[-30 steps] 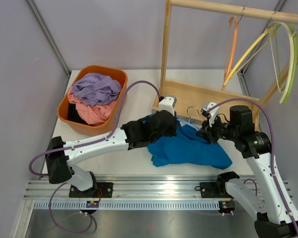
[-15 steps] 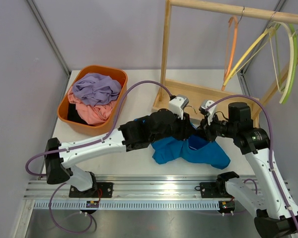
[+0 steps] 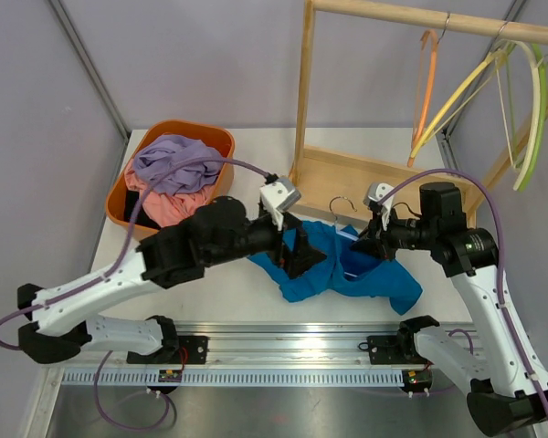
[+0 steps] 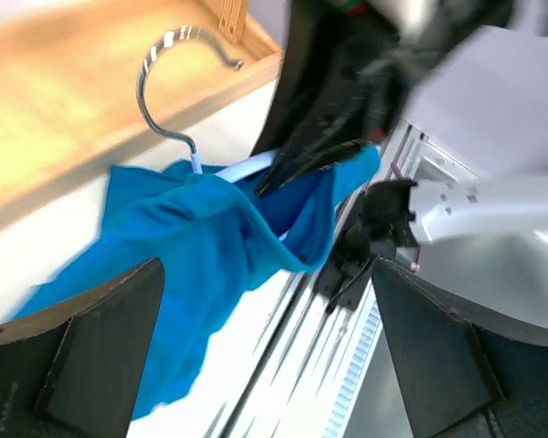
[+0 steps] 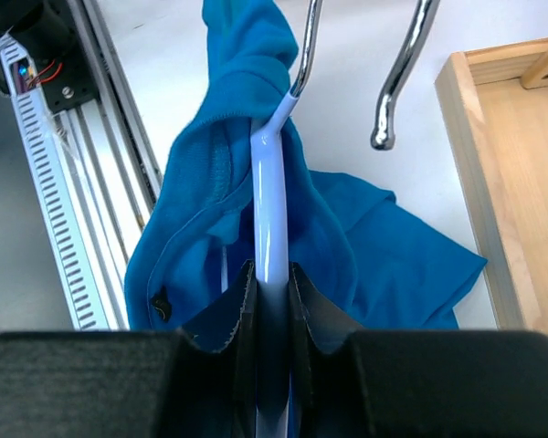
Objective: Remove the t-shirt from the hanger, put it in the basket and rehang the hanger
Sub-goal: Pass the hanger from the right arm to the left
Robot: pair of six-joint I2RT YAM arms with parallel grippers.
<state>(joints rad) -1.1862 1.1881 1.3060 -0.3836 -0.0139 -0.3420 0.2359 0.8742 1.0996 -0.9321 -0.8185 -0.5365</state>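
Observation:
A blue t-shirt point(image 3: 352, 274) lies crumpled on the white table, still draped round a pale hanger point(image 5: 270, 182) with a metal hook point(image 3: 343, 205). My right gripper point(image 3: 367, 239) is shut on the hanger's pale arm, which is pinched between the jaws point(image 5: 271, 269). My left gripper point(image 3: 300, 252) hovers over the left part of the shirt, open and holding nothing. In the left wrist view its fingers point(image 4: 91, 347) stand wide apart, with part of the t-shirt point(image 4: 201, 242) between them and the hook point(image 4: 169, 82) beyond.
An orange basket point(image 3: 117, 196) of clothes sits at the back left. A wooden rack point(image 3: 303, 91) with a tray base point(image 3: 393, 178) stands behind the shirt, with coloured hangers point(image 3: 426, 82) on its bar. An aluminium rail point(image 3: 283, 342) runs along the near edge.
My left gripper has opened, let go of the t-shirt and drawn back to the left. The shirt has spread further left, away from the right gripper, which still holds the hanger.

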